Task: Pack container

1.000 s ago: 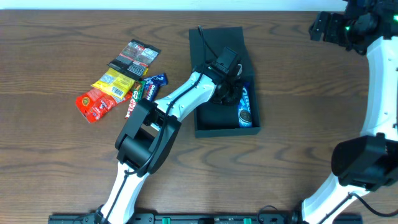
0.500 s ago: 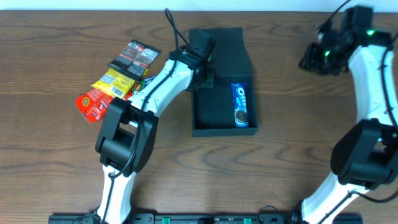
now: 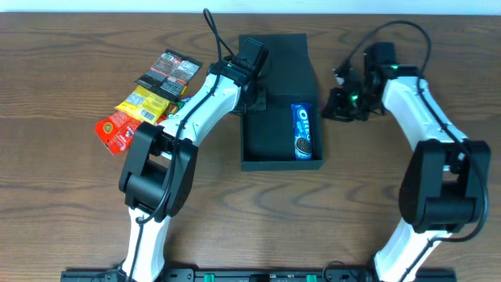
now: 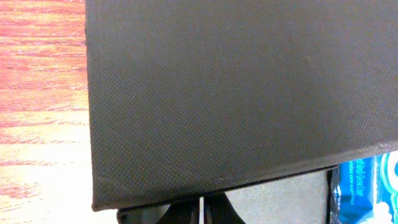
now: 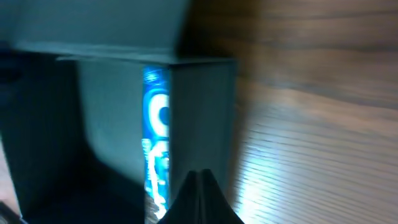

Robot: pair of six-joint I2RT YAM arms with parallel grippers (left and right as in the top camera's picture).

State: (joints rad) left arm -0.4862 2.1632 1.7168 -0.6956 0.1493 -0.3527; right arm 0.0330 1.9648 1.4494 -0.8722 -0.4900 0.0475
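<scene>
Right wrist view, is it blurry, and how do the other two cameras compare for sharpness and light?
Right wrist view: yes, smeared as if by motion, the container wall and the blue Oreo packet soft-edged, with a teal cast. Left wrist view: sharp, the weave of the container's flap crisp, light uneven, the table at left washed out by glare. Overhead view: sharp and evenly lit, no strong glare on the table.

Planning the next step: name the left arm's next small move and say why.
Probably lower the left gripper further into the container, to ready it for the snack packets left of it: only the Oreo pack is inside, and several lie unpacked.
</scene>
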